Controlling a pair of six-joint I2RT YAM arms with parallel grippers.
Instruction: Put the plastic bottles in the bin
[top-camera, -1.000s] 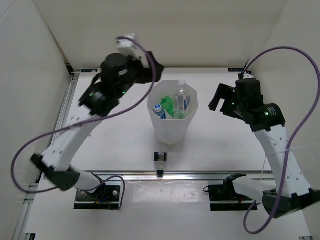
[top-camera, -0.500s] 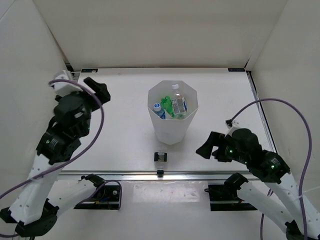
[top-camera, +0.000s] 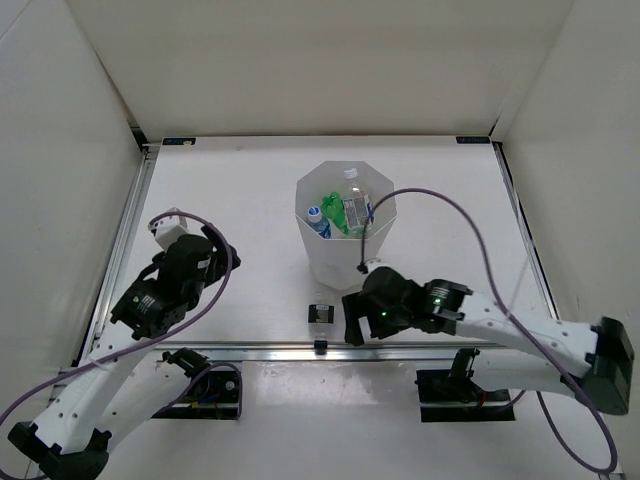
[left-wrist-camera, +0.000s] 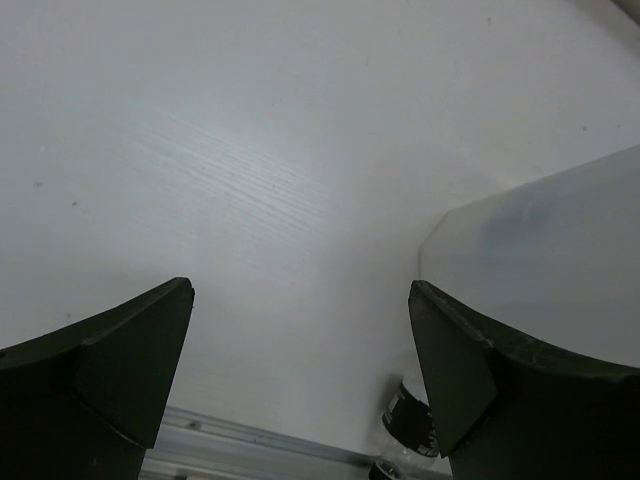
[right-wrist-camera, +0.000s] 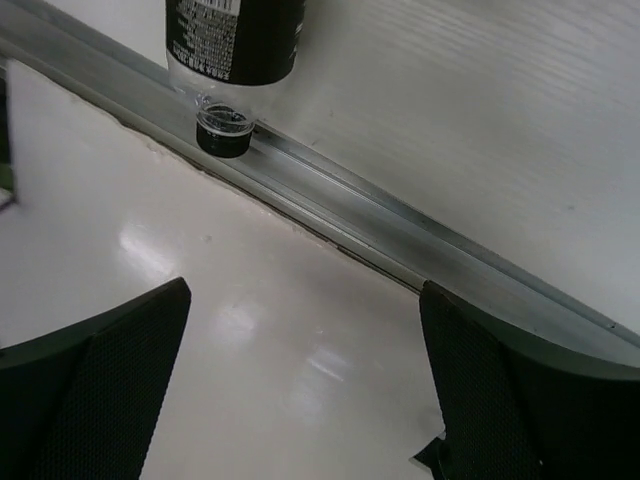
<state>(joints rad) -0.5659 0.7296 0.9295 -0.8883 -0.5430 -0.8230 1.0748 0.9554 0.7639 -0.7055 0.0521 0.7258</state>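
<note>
Here: plastic bottles lie inside bin | likely light, slick, crushable; grasp mid-body | left gripper, right gripper: agape, empty.

Left gripper spread wide over white tabletop, just left of bin; small dark object near bin, partly hidden.

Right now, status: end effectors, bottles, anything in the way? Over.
Left end effector open, empty. Right end effector open, empty, near black-labelled bottle. Three bottles visible in bin.
</note>
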